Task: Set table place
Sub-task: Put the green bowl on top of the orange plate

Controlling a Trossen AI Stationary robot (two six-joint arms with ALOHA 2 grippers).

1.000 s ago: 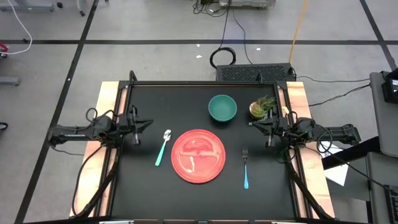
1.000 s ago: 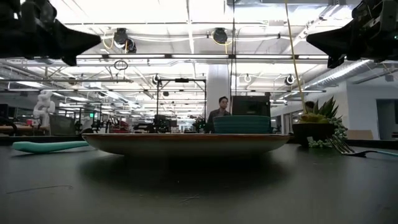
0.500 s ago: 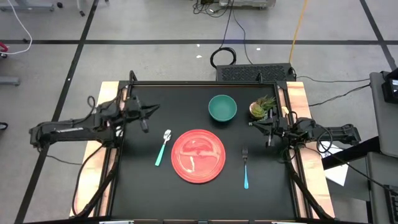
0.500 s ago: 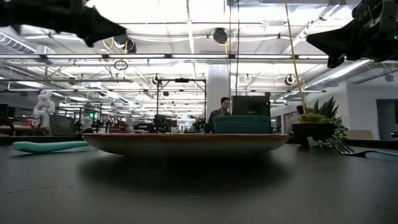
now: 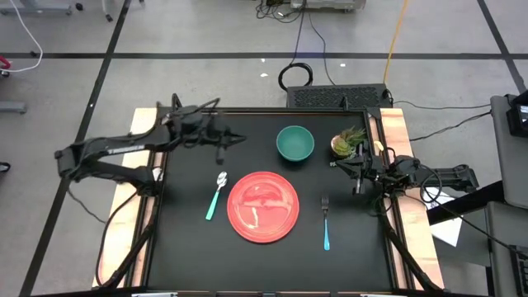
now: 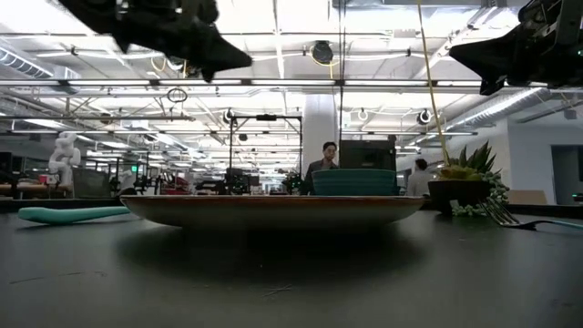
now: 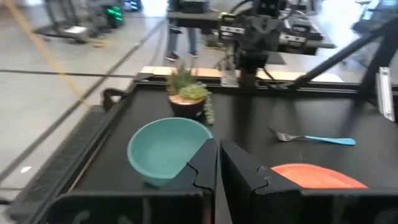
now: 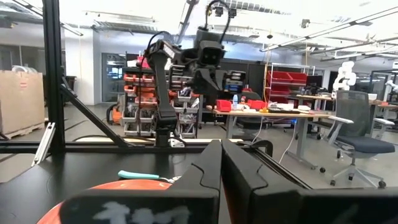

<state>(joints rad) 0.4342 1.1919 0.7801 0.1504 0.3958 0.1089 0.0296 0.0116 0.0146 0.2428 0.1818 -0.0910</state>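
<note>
Teal bowl (image 7: 165, 151) beyond closed left pincer (image 7: 217, 163), overhead hides closure

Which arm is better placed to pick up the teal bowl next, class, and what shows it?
Likely the left. Its gripper, fingers shut, is raised over the table beside the teal bowl and pointing at it. The right gripper, also shut, waits at the table's right edge by the potted plant.

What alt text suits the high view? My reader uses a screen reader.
A round red dinner plate sits mid-table between a mint-handled spoon and a blue-handled fork, a teal bowl behind it. The left gripper reaches toward the bowl, jaws shut.
</note>
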